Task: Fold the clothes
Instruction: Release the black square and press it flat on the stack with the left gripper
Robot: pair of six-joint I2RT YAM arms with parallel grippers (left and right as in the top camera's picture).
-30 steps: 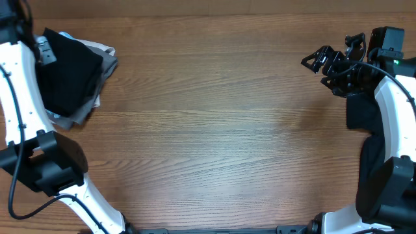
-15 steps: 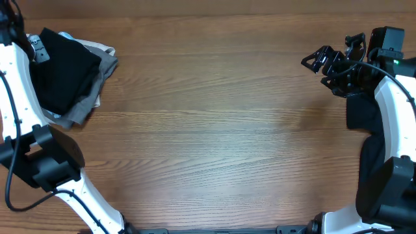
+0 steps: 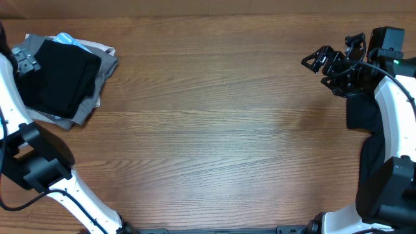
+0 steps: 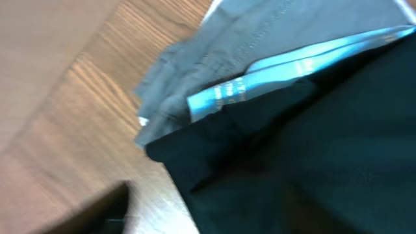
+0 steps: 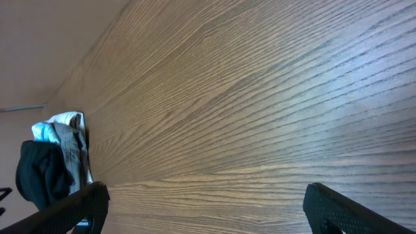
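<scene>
A folded black T-shirt [image 3: 60, 77] lies on top of a small pile of clothes at the table's far left. Grey garments [image 3: 103, 64] and a light blue one [image 3: 65, 39] stick out from under it. My left gripper [image 3: 23, 60] is at the pile's left edge, open and holding nothing. In the left wrist view the black shirt [image 4: 312, 156] fills the right side over grey cloth [image 4: 221, 52], and one dark finger [image 4: 97, 211] shows blurred at the lower left. My right gripper [image 3: 323, 60] hovers open and empty at the far right, its fingertips [image 5: 84, 201] wide apart over bare wood.
The wooden table [image 3: 214, 123] stretches between the two arms. The right arm's white link [image 3: 390, 104] runs down the right edge with a dark mass [image 3: 363, 117] beneath it; I cannot tell whether that is cloth. The left arm's base [image 3: 155, 231] stands at the near left.
My left gripper has let go of the black shirt and drawn back to the left. The shirt has settled flatter on the pile, uncovering the blue cloth. The right arm has not moved.
</scene>
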